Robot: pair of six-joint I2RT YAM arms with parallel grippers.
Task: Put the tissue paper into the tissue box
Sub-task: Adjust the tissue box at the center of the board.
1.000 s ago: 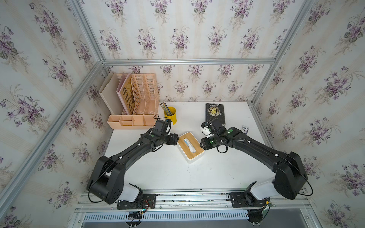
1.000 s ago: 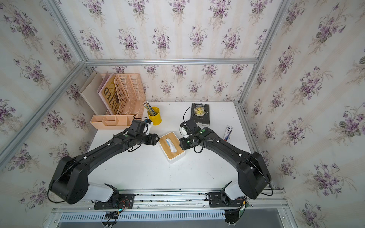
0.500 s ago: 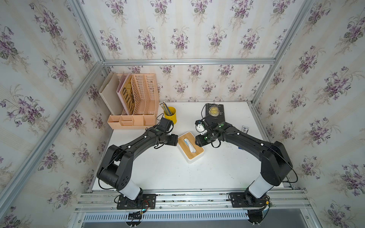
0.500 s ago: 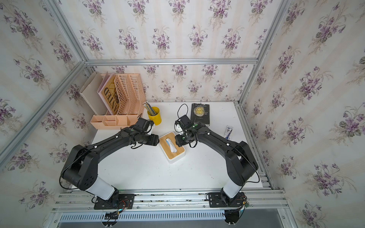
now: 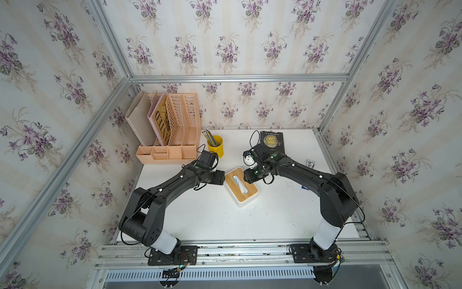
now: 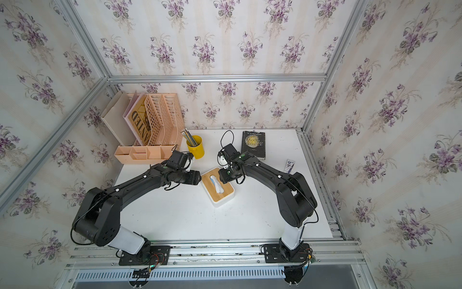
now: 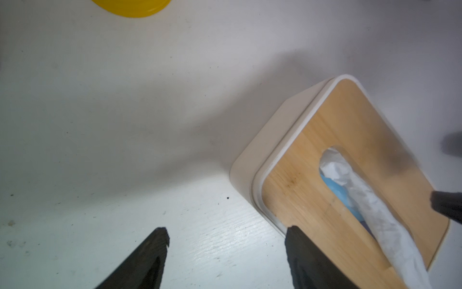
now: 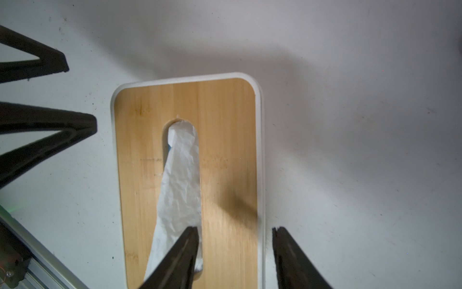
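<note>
The tissue box [image 5: 250,194] [image 6: 225,194] lies mid-table with its bamboo lid [image 7: 312,150] [image 8: 225,120] on. White tissue paper [image 5: 240,184] [image 6: 217,184] [image 7: 370,207] [image 8: 182,175] pokes out through the lid's slot, with a strip of the light blue pack showing beside it. My left gripper [image 5: 222,178] [image 6: 198,178] [image 7: 227,231] is open at the box's left end, holding nothing. My right gripper [image 5: 247,176] [image 6: 222,176] [image 8: 235,229] is open over the box's far right end. One of its fingers is above the tissue, the other just past the lid's long edge.
A yellow pencil cup [image 5: 215,145] [image 7: 130,7] and a peach desk organizer [image 5: 172,130] stand at the back left. A dark book [image 5: 272,142] lies at the back, behind the right arm. A small printed carton [image 5: 310,163] sits at the table's right edge.
My right gripper has shifted left onto the box's end. Both arms' elbows have folded up toward their bases. The left gripper has stayed at the box's left end.
</note>
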